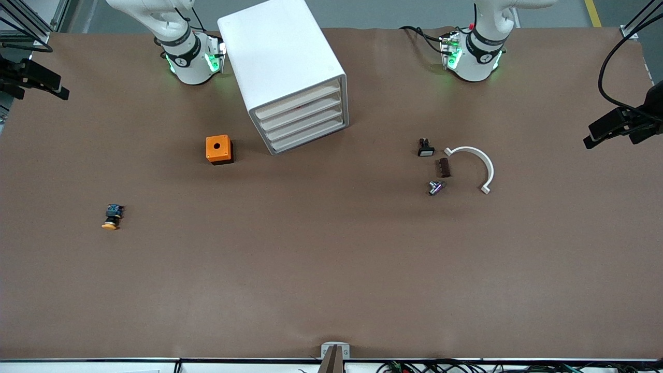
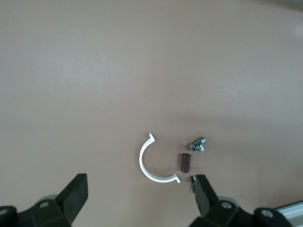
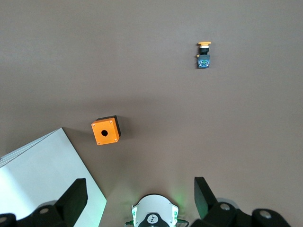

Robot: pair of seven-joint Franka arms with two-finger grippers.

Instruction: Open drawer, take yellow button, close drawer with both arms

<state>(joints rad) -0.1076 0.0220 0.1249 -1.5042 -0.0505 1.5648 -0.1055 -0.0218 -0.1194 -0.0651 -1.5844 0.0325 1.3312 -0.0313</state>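
Observation:
The white cabinet (image 1: 282,57) stands between the two arm bases, and its corner shows in the right wrist view (image 3: 42,179). Its uppermost drawer (image 1: 298,103) is shut, like the three below it. The button (image 1: 112,217), with an orange-yellow cap, lies on the table toward the right arm's end, nearer to the front camera than the cabinet. It also shows in the right wrist view (image 3: 204,56). My left gripper (image 2: 139,196) is open and empty, high over the small parts. My right gripper (image 3: 139,201) is open and empty, high over the table. Both grippers show in the front view.
An orange cube box with a hole (image 1: 218,149) sits beside the cabinet. Toward the left arm's end lie a black switch with a white cap (image 1: 425,148), a white half-ring clamp (image 1: 474,163), a brown block (image 1: 444,167) and a metal fitting (image 1: 436,187).

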